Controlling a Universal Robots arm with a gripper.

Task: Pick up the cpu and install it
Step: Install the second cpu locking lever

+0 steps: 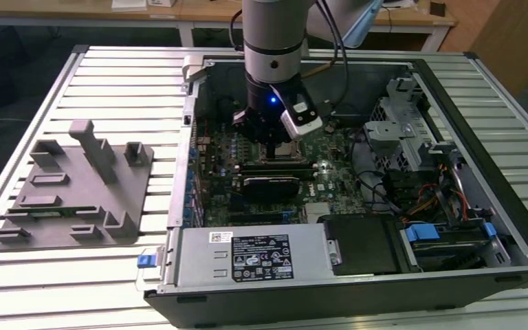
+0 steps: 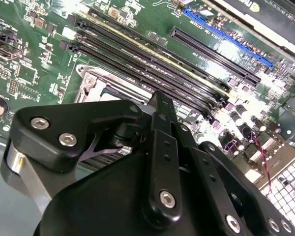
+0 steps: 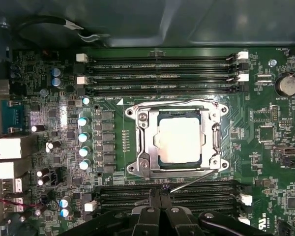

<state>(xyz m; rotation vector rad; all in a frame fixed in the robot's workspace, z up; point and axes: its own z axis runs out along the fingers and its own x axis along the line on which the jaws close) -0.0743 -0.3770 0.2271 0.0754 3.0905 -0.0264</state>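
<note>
**Pincer above the socket, cpu seated in it**

Your pincer [image 3: 157,212] hangs inside the open computer case [image 1: 484,206], low over the motherboard [image 3: 265,147]. In both wrist views its black fingers [image 2: 162,142] stand pressed together with nothing between them. In the first wrist view their tips sit over the memory slots [image 3: 167,194] just beside the socket frame [image 3: 174,140], not touching the chip.

The cpu [image 3: 179,140] lies flat inside that frame, silvery top up, square to its edges. The thin metal lever [image 3: 199,181] lies slanted along the frame's edge nearest the pincer, its end reaching toward the fingers. A second bank of memory slots [image 3: 162,73] runs along the far side of the socket.

In the exterior view, the arm [image 1: 273,41] comes down from above into the middle of the case. The grey metal box [image 1: 250,256] with its white label fills the near corner. On the exterior view's left, a grey fixture [image 1: 71,192] rests on the slatted table [image 1: 25,89], well apart from the case.
</note>
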